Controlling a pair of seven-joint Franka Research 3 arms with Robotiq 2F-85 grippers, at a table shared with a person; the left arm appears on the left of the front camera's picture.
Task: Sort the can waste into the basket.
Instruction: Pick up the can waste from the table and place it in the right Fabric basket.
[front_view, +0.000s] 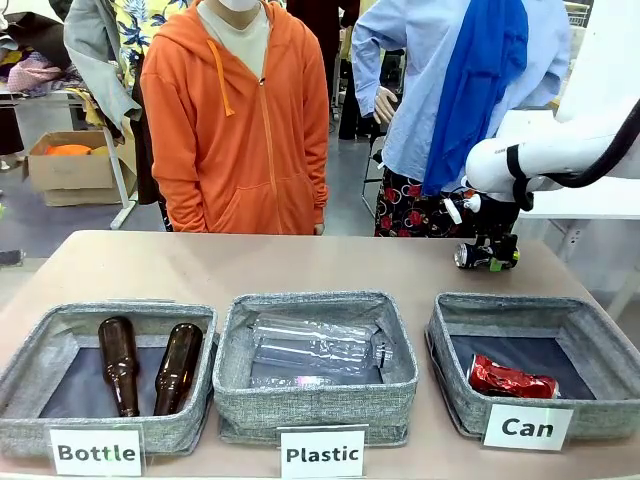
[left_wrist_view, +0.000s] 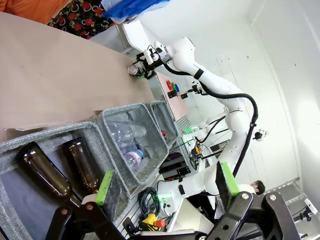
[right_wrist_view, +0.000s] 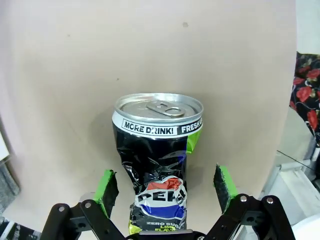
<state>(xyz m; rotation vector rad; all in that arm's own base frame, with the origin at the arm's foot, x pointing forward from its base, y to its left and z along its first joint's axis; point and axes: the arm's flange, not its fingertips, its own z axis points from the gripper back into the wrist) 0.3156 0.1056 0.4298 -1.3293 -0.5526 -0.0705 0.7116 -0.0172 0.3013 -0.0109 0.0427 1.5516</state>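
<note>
Along the near edge of the desk three grey bins are lined up, and the basket labelled "Can" is set at the near right corner. A crushed red can is already lying inside it, close to its front wall. The bin labelled "Bottle" is held to the near left corner, the one labelled "Plastic" to the middle.

The left tool is held off to the side of the bottle bin with its jaws spread wide and nothing between them.

Farther back, near the right edge of the desk and beyond the basket, the dark can is lying on its side – dented at the waist, its silver top turned away from the right tool. Its long axis is run straight along the tool's fingers, so the green pads are placed one to each side of the body. A small gap is seen at each pad in the right wrist view; the jaws are partly drawn in, and no grip is judged to be made yet.

The right arm is clearly the nearer one – a squeeze across the narrow waist is judged the coming move, then a carry toward the near right corner.
</note>
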